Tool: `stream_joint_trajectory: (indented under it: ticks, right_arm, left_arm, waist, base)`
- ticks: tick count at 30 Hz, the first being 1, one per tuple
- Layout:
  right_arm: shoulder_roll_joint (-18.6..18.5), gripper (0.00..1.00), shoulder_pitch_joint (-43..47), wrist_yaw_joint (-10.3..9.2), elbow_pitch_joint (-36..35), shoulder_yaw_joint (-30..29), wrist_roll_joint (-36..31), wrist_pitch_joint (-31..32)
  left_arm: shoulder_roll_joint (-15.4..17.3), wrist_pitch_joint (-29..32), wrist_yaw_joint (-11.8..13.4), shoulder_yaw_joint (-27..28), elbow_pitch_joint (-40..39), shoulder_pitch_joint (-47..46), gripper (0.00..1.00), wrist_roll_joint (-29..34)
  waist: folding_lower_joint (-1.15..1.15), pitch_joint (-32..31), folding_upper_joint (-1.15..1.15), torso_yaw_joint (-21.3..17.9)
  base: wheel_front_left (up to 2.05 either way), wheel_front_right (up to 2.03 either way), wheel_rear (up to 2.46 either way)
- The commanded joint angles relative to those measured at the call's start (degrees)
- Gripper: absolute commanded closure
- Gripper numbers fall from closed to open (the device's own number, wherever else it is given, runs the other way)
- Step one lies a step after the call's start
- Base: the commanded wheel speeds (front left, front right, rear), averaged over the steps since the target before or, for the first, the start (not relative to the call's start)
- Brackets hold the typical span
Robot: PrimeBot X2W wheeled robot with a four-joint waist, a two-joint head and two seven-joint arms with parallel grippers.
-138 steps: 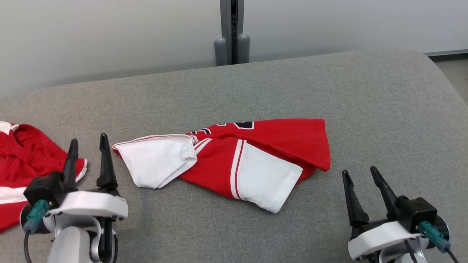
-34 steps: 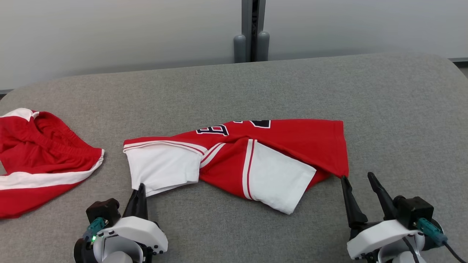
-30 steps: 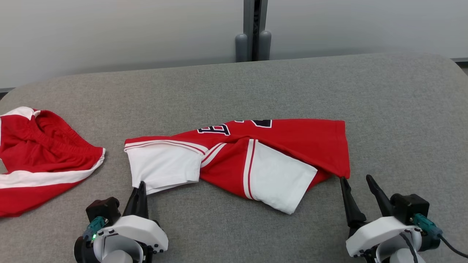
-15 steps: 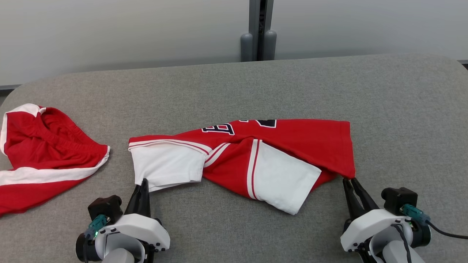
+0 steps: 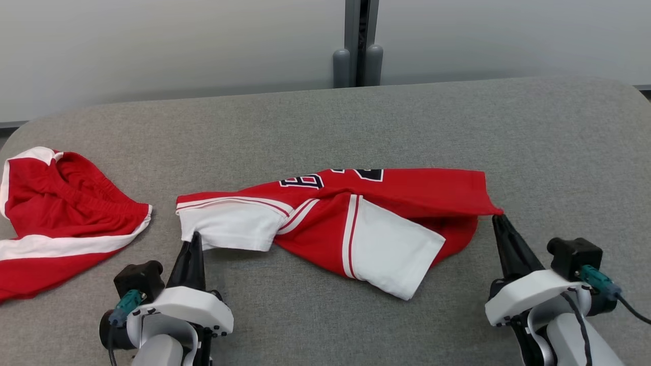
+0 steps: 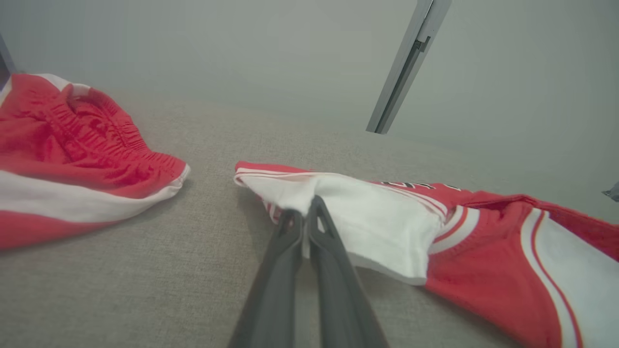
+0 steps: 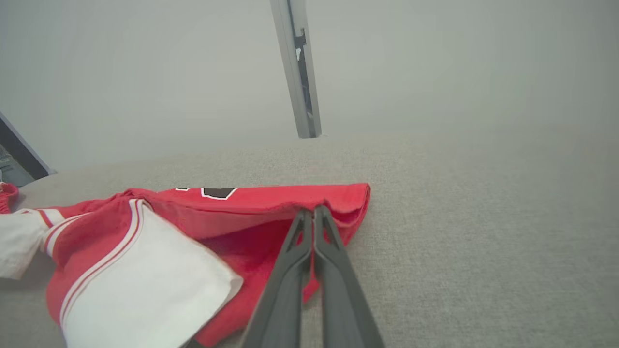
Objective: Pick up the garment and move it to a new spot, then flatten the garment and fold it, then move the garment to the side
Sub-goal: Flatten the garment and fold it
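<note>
Though crumpled, garment point(image 5: 407, 193) corners inside left hand point(image 5: 193, 238), right hand point(image 5: 497, 219).

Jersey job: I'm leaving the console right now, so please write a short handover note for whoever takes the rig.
Left gripper: shut on the white sleeve edge of the jersey.
Right gripper: shut on its red hem corner, held slightly off the grey cushion.
Jersey: crumpled, mid-cushion; red shorts lie apart to its left.
Done: both grasps made.
Left: carry it to a new spot, flatten, fold, move aside.
</note>
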Motion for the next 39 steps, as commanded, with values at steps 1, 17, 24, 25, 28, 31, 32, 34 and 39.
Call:
stream_joint_trajectory:
  ticks: [1, 17, 24, 25, 28, 31, 32, 34, 39]
  right_arm:
    - [-0.5, 1.0, 1.1, 0.01, -1.8, -0.9, -0.7, -0.3]
    - [-2.3, 1.0, -2.1, 0.01, -21.8, -8.1, -3.8, -0.3]
    - [-5.7, 1.0, -7.5, 0.01, -27.3, -9.3, -4.6, -0.3]
    - [-6.3, 1.0, -8.5, 0.01, -27.5, -9.3, -4.3, -0.3]
    - [-8.1, 1.0, -11.7, 0.01, -27.9, -9.3, -3.3, -0.3]
    - [-9.8, 1.0, -15.1, 0.01, -26.4, -8.5, -2.4, -0.3]
    - [-10.1, 1.0, -16.2, 0.01, -25.6, -8.2, -1.9, -0.3]
    - [-10.8, 1.0, -19.1, 0.01, -23.2, -7.2, -1.0, -0.2]
    - [-12.6, 1.0, -28.4, 0.01, -13.7, -2.6, -1.0, -0.2]
  left_arm:
    - [0.3, 0.0, -0.4, 0.8, -1.5, 0.1, 1.0, 0.5]
    - [1.5, -0.1, -5.9, 5.7, -21.3, -4.7, 1.0, 3.5]
    - [4.2, 3.5, -7.1, 6.5, -30.9, -11.5, 1.0, 2.0]
    - [4.6, 4.4, -7.3, 6.6, -31.8, -12.6, 1.0, 1.6]
    - [5.9, 7.6, -7.9, 6.7, -33.5, -16.3, 1.0, 0.5]
    - [6.6, 10.7, -9.1, 5.8, -33.2, -20.5, 1.0, -2.5]
    - [6.6, 11.6, -9.3, 5.7, -32.4, -21.7, 1.0, -3.8]
    - [6.5, 13.3, -9.9, 5.4, -30.3, -24.5, 1.0, -6.8]
    - [7.5, 15.2, -10.5, 3.2, -21.2, -33.7, 1.0, -9.0]
  waist:
    - [0.0, -0.2, 0.0, -0.1]
    - [0.0, -3.1, 0.0, -1.6]
    - [0.0, -5.5, 0.0, -2.6]
    - [0.0, -5.7, 0.0, -2.8]
    - [0.0, -6.2, 0.0, -3.1]
    - [0.0, -6.4, 0.0, -3.2]
    - [0.0, -6.4, 0.0, -3.3]
    - [0.0, -6.2, 0.0, -3.3]
    - [0.0, -3.2, 0.0, -3.1]
  base:
    - [0.0, 0.0, 0.0]
    - [0.0, 0.0, 0.0]
    - [0.0, 0.0, 0.0]
    - [0.0, 0.0, 0.0]
    - [0.0, 0.0, 0.0]
    - [0.0, 0.0, 0.0]
    - [0.0, 0.0, 0.0]
    - [0.0, 0.0, 0.0]
    - [0.0, 0.0, 0.0]
